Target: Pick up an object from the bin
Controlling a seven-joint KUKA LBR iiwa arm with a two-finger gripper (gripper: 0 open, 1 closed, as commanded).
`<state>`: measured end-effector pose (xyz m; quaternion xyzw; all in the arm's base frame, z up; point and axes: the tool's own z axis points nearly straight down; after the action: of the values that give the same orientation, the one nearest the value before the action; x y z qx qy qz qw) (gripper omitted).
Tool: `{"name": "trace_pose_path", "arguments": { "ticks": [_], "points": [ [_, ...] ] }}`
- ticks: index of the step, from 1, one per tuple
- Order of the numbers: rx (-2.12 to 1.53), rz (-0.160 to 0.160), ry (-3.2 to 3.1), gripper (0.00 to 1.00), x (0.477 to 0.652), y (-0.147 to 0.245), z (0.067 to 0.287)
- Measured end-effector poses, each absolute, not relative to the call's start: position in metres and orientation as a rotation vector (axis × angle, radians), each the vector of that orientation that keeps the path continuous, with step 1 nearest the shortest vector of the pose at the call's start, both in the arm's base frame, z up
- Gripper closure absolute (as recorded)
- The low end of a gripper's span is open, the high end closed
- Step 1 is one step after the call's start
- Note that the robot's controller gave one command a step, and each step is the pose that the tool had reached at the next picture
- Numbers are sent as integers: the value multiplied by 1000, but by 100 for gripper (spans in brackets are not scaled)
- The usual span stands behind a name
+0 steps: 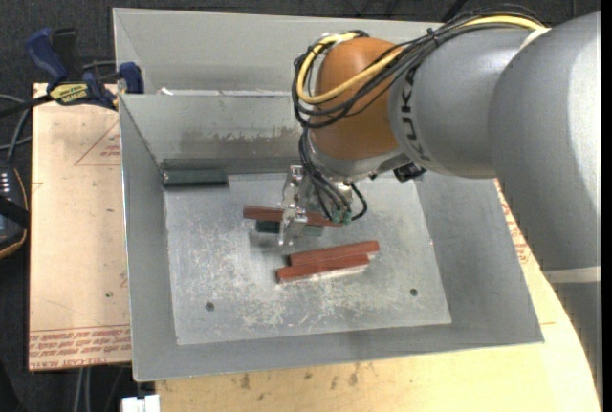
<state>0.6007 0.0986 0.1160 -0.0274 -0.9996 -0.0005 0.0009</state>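
My hand (295,215) is down near the middle of the grey bin (229,297), over a thin red-brown strip (260,212) whose end sticks out toward 9 o'clock; I cannot tell whether the hand is released or clenched. A longer red-brown bar (325,261) lies near at 5 o'clock of my hand, and a dark grey bar (194,177) lies well apart at 10 o'clock, by the back wall.

End effector (296,217) down in the bin (206,291).
A thin brown strip (258,212) lay at its tip, a red-brown block (325,259) just beside.
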Motion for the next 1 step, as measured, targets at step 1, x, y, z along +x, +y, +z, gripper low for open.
{"name": "trace_pose_path", "arguments": {
  "ticks": [1],
  "points": [
    [-86, -2, -3139, 100, 601, 99, 137]
  ]
}}
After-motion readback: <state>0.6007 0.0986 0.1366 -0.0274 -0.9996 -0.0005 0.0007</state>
